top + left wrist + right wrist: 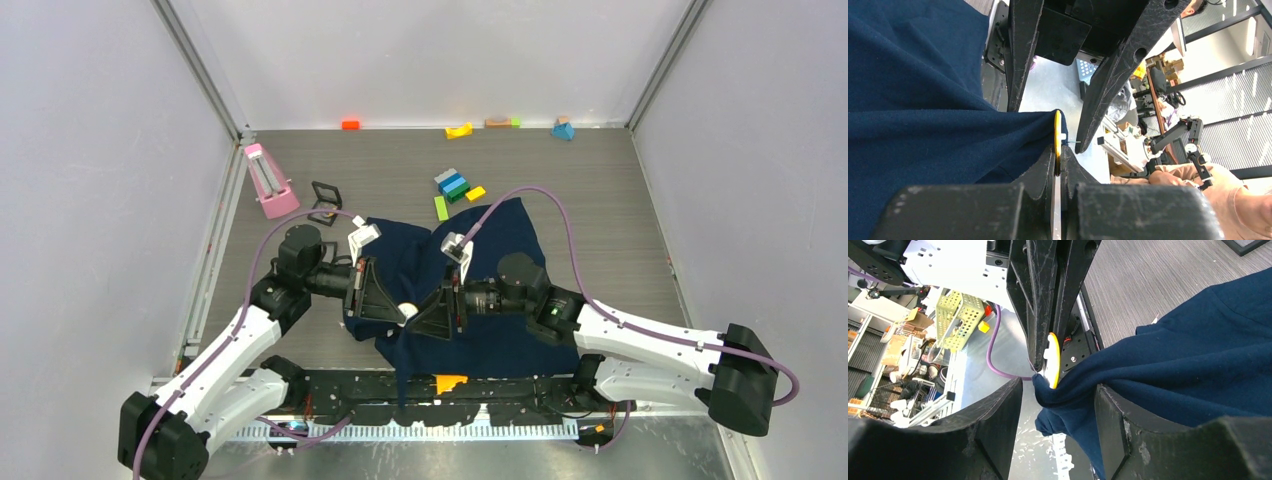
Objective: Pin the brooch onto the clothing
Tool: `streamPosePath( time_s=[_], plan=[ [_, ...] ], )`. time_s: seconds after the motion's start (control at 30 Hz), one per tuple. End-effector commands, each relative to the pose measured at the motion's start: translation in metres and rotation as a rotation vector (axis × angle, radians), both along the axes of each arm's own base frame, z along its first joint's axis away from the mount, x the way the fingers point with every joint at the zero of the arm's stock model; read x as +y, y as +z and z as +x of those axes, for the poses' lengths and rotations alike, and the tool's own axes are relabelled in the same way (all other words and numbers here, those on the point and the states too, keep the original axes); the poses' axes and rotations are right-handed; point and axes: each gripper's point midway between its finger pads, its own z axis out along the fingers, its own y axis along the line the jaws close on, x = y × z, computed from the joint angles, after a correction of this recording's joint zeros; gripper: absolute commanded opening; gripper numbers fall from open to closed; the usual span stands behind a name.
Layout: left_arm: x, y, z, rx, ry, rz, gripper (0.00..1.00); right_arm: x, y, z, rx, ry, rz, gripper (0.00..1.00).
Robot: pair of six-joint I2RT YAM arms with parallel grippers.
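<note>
Left wrist view, foreground: the left gripper (1059, 153), jaws drawn narrow and clamped on the lower rim of the brooch (1057, 129). The brooch stands on edge in line with the jaws, so only its orange-gold rim shows.

A pale back part and a thin pin (1074, 142) project sideways from the disc, on the side turned away from the bulk of the T-shirt (923, 100). The pin's axis therefore runs across the line joining the two arms, not along it. A raised fold of the shirt touches the disc's other face.

Opposite, the right gripper (1058, 388) faces the left one head-on. Its jaws are about half wide and stand one on either side of the fold and the brooch together. Cloth lies between them, but no pinch on it is visible.

Top view: the two grippers meet tip to tip above the shirt, close to the middle of the near edge of the desk (620, 200). The shirt spreads from mid-desk and hangs over that edge. The brooch is in the left arm's hold and sits between the right jaws.

Judgement: the coming move turns on closing the right jaws on the cloth that already reaches round to the pin's side. Whether the point has entered the fabric anywhere cannot be told. Loose coloured blocks (455, 183) lie well apart, toward the far edge.
</note>
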Motion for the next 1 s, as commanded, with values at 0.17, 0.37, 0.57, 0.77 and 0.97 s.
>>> streamPosePath(
  time_s=[0.17,0.37,0.57,0.77,0.97],
  plan=[
    [0.002,0.010,-0.007,-0.043,-0.040,-0.043,0.00,0.004,0.042,0.007,-0.068,-0.038,0.123,0.57],
    [0.002,0.012,-0.007,-0.052,-0.044,-0.052,0.00,0.007,0.035,0.017,-0.052,-0.090,0.100,0.49],
    [0.002,0.013,-0.008,-0.053,-0.049,-0.057,0.00,0.006,0.033,0.026,-0.036,-0.144,0.101,0.39],
    [0.001,0.013,-0.011,-0.051,-0.062,-0.059,0.00,0.007,0.028,0.035,-0.011,-0.192,0.066,0.27],
    [0.001,0.014,-0.013,-0.060,-0.066,-0.064,0.00,0.004,0.019,0.048,0.017,-0.272,0.021,0.18]
  ],
)
